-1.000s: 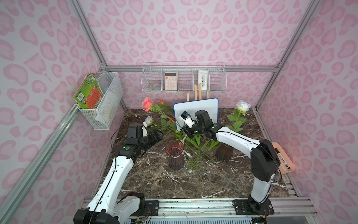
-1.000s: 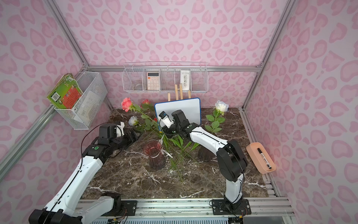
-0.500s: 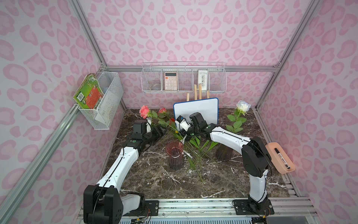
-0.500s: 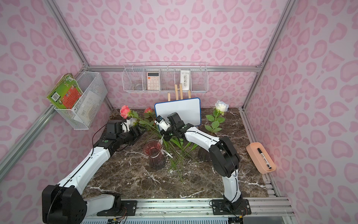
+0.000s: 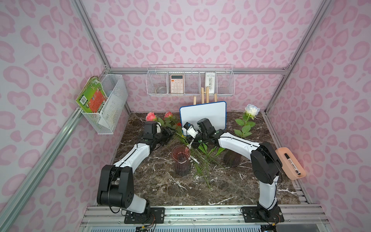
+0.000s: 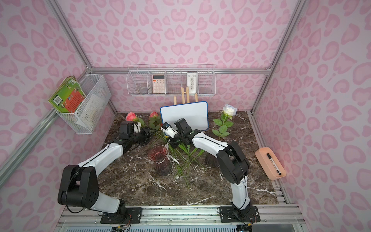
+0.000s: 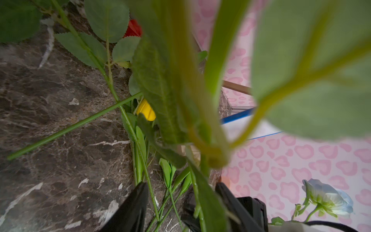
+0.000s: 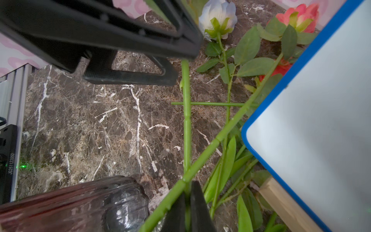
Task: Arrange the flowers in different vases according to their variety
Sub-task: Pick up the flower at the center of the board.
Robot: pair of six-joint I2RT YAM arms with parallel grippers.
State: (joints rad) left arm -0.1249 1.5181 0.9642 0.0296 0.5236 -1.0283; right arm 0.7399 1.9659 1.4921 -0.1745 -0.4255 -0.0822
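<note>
My right gripper is shut on a thin green flower stem, just beside the flared-rim vase. That stem runs across to my left gripper, whose jaws stand open on either side of it, not touching; blurred leaves fill that view. In both top views the grippers meet before the whiteboard. Two pink roses stand at the back left. Several tulip stems lie piled on the marble, a yellow tulip among them. A white-blue rose stands in the wider vase.
A blue-edged whiteboard on a wooden easel stands right behind the grippers. Wire baskets hang on the back wall and the left wall. A peach tray holding a marker sits on the right rail.
My left arm has reached farther back toward the roses and its jaws have narrowed around the stem. The right gripper has come down slightly and stayed shut on the stem.
</note>
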